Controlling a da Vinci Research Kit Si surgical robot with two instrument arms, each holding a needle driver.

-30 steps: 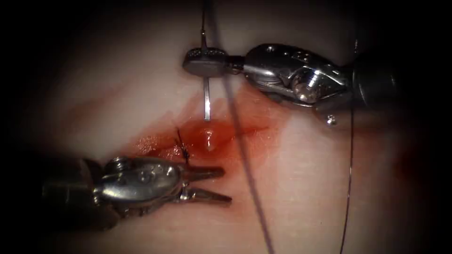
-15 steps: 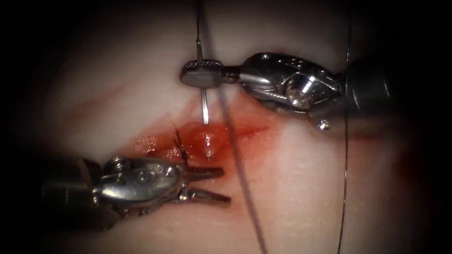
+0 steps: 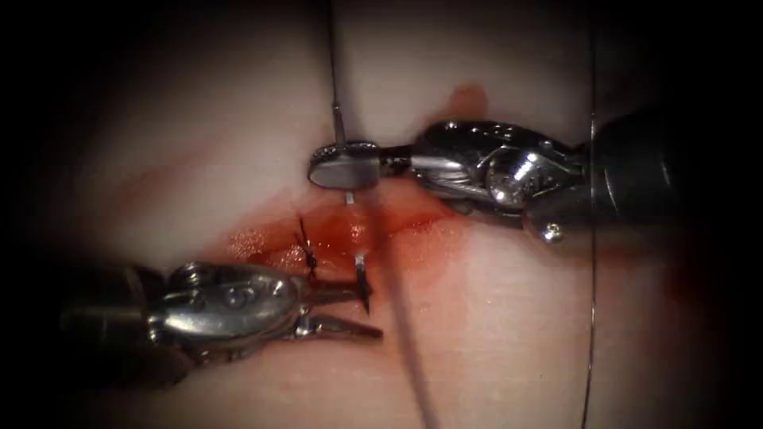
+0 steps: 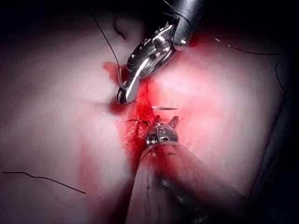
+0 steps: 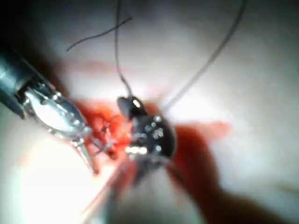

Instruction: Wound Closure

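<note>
My right tool (image 3: 343, 165) comes in from the right, jaws shut on the curved needle (image 3: 340, 135) near its tail end. The needle runs down into the tissue (image 3: 509, 318) at the far edge of the cut (image 3: 342, 226). Its dark tip (image 3: 362, 282) stands out of the near edge, right at the upper jaw of my left tool (image 3: 373, 316). That tool lies at the lower left, jaws open and holding nothing. Thread (image 3: 332, 56) leads up from the needle's tail. My right tool (image 4: 125, 93) and the needle's tip (image 4: 164, 108) show in the left wrist view.
A dark knot with short cut ends (image 3: 306, 250) sits on the cut just left of the needle. Red fluid (image 3: 413, 230) wets the cut and the tissue around it. One blurred strand (image 3: 401, 318) crosses the tissue below the cut, and a thin strand (image 3: 592, 238) hangs at the right.
My right tool has moved down and driven the needle through the cut; its tip has come out on the near edge by my left tool's jaws. The left tool has barely moved.
</note>
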